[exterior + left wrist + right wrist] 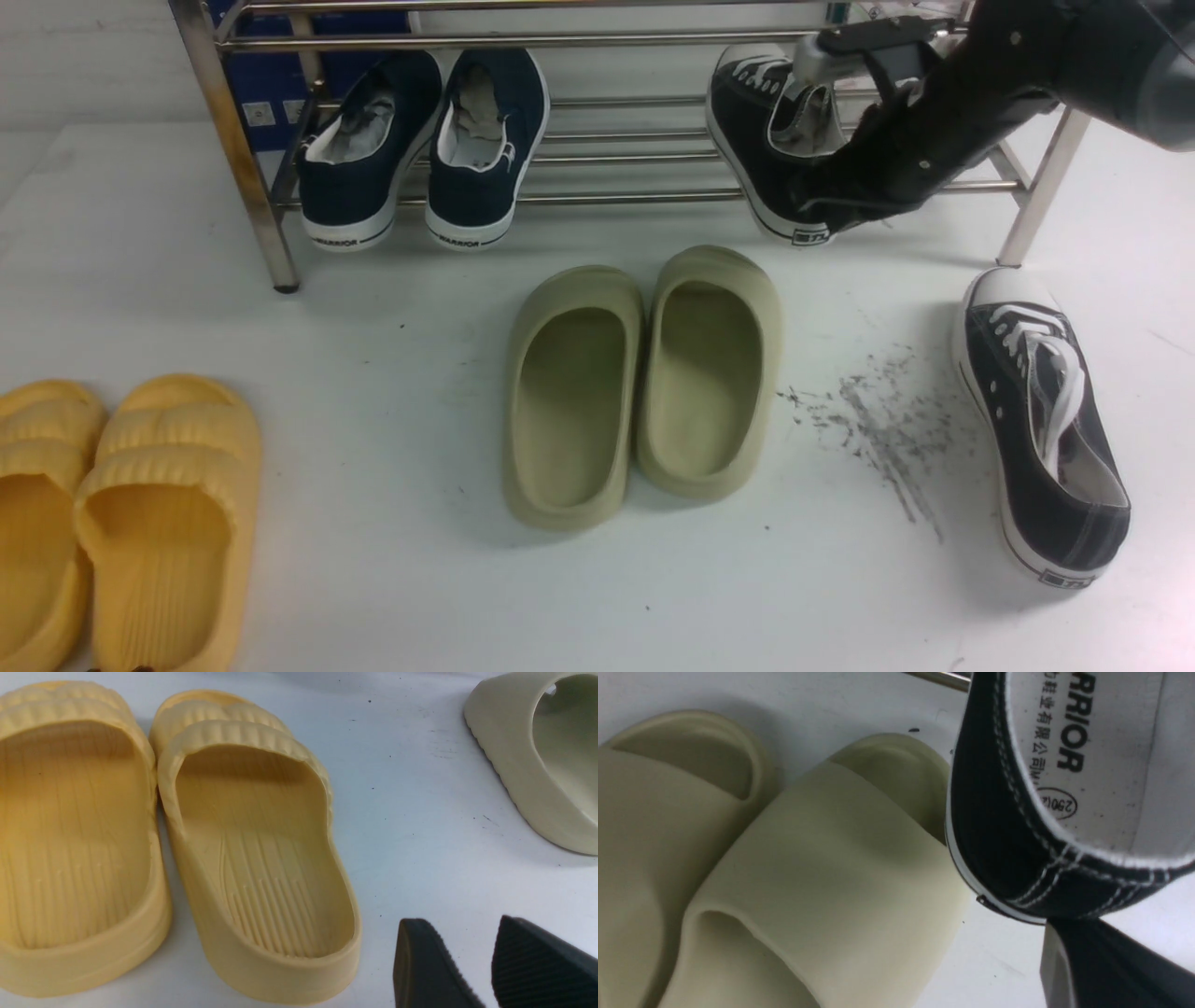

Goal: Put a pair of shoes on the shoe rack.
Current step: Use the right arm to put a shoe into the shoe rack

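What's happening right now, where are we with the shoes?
The right gripper is at the heel of one black sneaker, which lies on the lower bars of the shoe rack, heel over the front edge. Whether the grip is closed is unclear. The other black sneaker lies on the table, to the right of the olive slippers. The left gripper is open and empty, beside the yellow slippers.
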You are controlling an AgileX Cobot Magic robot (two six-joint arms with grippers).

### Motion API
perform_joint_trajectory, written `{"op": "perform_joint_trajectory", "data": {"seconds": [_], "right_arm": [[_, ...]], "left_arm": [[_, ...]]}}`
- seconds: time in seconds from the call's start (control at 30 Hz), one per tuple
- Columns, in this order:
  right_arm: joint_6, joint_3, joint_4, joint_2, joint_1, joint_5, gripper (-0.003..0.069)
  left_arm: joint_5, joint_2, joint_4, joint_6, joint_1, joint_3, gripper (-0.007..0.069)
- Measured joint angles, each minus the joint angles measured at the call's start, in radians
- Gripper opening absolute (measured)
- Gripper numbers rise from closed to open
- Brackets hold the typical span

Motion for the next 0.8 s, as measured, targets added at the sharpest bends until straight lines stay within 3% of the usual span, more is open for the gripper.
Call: {"op": "perform_joint_trajectory", "data": {"seconds": [0.2,0.4,0.8], "right_arm": [[-0.013,0.000,0.044,0.000,0.000,-0.040,-0.0005],[-0.114,0.000,0.138,0.000,0.000,-0.081,-0.0005],[-0.135,0.000,0.143,0.000,0.000,-0.034,-0.0002]], "left_arm": [[0.000,0.000,0.000,0.000,0.000,0.000,0.0239],[0.000,0.000,0.000,0.000,0.000,0.000,0.0239],[0.000,0.000,0.000,0.000,0.000,0.000,0.0239]]}}
